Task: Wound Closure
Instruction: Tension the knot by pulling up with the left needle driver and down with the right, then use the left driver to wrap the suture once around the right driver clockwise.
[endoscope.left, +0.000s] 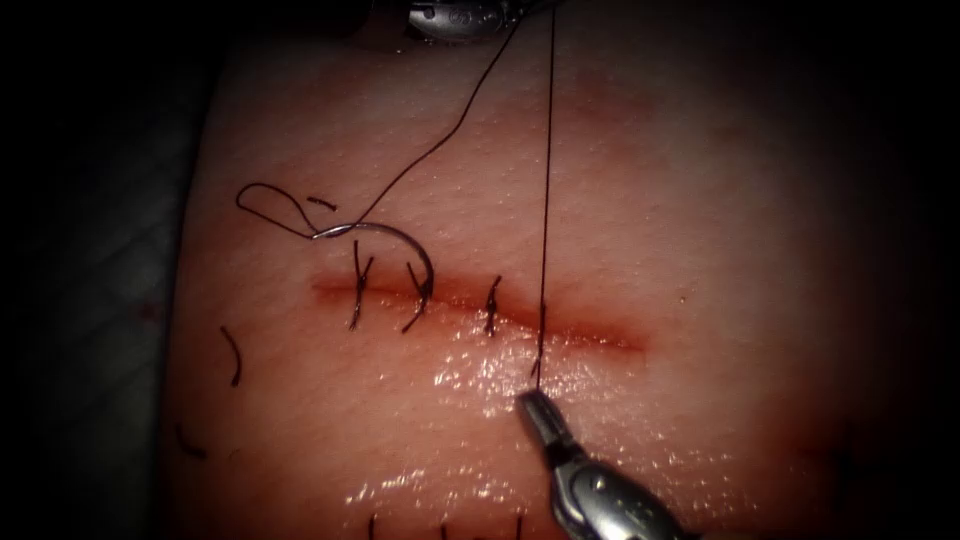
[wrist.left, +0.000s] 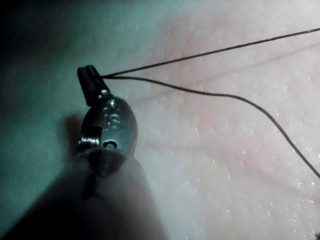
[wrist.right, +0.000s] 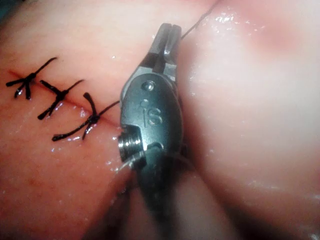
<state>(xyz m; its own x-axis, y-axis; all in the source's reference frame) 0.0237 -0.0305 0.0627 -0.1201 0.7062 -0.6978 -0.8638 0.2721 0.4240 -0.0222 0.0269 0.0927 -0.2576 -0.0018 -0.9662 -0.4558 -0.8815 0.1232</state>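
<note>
Currently my left claw (wrist.left: 92, 80) is closed on the thread (endoscope.left: 547, 180) beyond the cut's far edge, with two strands running from its tips: one taut strand straight down to the cut (endoscope.left: 480, 305), one slack strand curving to the needle (endoscope.left: 385, 245). My right claw (endoscope.left: 532, 408) sits on the near side of the cut, jaws closed on the thread's short end where it exits the tissue (endoscope.left: 700, 200), just below the stitch line. Neither claw holds the needle; it lies free on the tissue surface toward the cut's left end, its arc resting over the second knotted stitch, swaged end to the left with a loose loop of thread beyond it. I judge it is not in the tissue. Progress: three knotted stitches (wrist.right: 60, 95) cross the cut's left portion; a fourth pass of thread crosses further right and is not yet tied. The cut's right end remains unstitched. Cut ends of thread (endoscope.left: 233, 357) lie on the tissue at left. No containers are present.
</note>
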